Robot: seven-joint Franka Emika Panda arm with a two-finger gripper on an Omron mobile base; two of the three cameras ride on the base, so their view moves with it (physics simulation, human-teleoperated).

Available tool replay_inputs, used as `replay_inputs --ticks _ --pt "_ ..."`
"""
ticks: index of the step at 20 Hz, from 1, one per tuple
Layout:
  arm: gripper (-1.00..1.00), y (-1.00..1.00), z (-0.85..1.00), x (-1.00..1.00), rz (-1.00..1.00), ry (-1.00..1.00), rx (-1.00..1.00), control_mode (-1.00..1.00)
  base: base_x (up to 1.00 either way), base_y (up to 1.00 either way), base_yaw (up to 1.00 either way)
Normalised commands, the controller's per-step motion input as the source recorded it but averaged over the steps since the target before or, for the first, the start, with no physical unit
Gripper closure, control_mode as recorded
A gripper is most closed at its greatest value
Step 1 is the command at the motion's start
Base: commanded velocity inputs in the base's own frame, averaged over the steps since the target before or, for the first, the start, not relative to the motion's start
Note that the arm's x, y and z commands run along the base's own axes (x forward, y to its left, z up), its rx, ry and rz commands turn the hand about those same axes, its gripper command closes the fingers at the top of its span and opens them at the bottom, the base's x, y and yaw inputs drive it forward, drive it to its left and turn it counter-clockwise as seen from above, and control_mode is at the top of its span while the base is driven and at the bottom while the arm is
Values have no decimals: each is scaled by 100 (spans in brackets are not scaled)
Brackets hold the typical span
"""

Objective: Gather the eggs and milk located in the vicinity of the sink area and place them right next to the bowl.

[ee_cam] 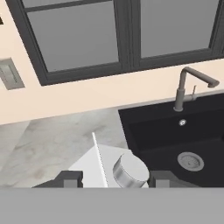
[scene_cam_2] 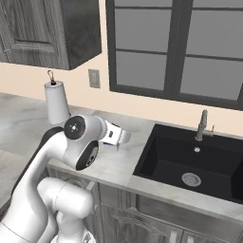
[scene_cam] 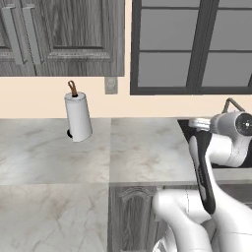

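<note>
I am holding the milk (ee_cam: 114, 168) between the gripper (ee_cam: 114, 178) fingers, over the counter (ee_cam: 57, 140) just beside the sink (ee_cam: 175, 135).

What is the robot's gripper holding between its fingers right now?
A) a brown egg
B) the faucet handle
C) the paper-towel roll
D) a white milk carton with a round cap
D: in the hand view the gripper has its two dark fingertips on either side of the white milk carton, whose round grey cap shows between them, beside the black sink.
</note>
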Motion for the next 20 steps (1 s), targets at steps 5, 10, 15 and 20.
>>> replay_inputs --ticks 5,10,15,20 --pt "100 0 0 0 0 0 0 100 -24 -10 0" --pt "100 0 0 0 0 0 0 100 -24 -39 0" --pt "100 0 0 0 0 0 0 100 -18 -49 -2" --pt "100 0 0 0 0 0 0 100 -19 -66 0"
